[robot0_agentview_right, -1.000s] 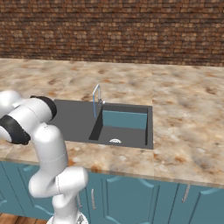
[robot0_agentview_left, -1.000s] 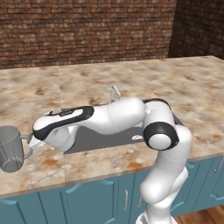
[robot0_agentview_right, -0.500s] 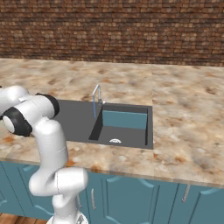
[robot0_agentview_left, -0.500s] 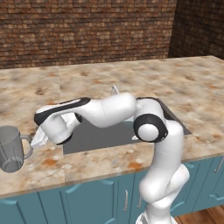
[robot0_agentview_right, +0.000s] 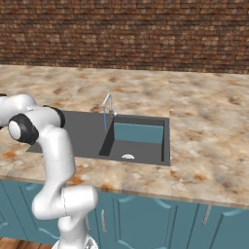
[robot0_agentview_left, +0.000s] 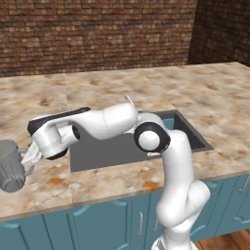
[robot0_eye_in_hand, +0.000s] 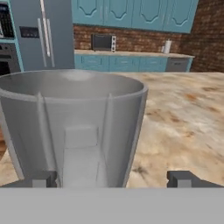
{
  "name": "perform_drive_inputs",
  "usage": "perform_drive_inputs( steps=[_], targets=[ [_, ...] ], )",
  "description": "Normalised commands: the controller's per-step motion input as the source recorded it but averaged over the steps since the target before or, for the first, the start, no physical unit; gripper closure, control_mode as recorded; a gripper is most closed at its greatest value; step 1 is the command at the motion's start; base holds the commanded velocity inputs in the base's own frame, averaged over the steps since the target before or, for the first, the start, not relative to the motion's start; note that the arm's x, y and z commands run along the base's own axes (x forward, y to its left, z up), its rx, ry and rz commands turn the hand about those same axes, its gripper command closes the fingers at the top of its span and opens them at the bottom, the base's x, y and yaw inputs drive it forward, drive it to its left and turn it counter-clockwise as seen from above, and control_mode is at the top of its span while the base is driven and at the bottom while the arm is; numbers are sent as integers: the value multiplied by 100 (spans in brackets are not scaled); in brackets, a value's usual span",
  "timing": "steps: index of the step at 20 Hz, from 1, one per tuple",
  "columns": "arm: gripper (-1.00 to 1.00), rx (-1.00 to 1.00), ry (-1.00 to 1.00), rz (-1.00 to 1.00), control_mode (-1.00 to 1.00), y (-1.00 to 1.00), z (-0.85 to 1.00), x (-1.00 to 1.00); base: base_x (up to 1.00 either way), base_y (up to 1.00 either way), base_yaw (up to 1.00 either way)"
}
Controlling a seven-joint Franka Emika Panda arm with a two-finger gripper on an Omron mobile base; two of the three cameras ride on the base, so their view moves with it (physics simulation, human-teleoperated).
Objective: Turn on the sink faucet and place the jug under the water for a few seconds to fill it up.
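My pincer [robot0_eye_in_hand: 112, 178] is wide open, nothing held; in the hand view the two dark fingertips [robot0_eye_in_hand: 43, 179] sit far apart at the bottom, with the jug's handle between them and the grey jug [robot0_eye_in_hand: 72, 127] right in front, very close. Can't tell whether the tips touch it.

Left to right in the left base view: jug [robot0_agentview_left: 10, 166] stands upright on the marble counter [robot0_agentview_left: 97, 180] at the far left edge, my hand right beside it, arm stretched out low across the front of the sink [robot0_agentview_left: 112, 149].

Right base view: dark sink [robot0_agentview_right: 136, 141] set in the counter, white drain on its floor, teal back wall. The thin faucet [robot0_agentview_right: 107, 109] stands at its left rim, well apart from the jug.
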Motion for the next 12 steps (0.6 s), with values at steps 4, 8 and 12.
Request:
perform_drive_inputs(
  steps=[4,8,12],
  targets=[
    [100,0,2,6,-100,28,-11,0,0,0,0],
    [100,-2,5,4,-100,35,-14,0,0,0,0],
    [100,-1,11,4,-100,29,-13,0,0,0,0]
  ],
)
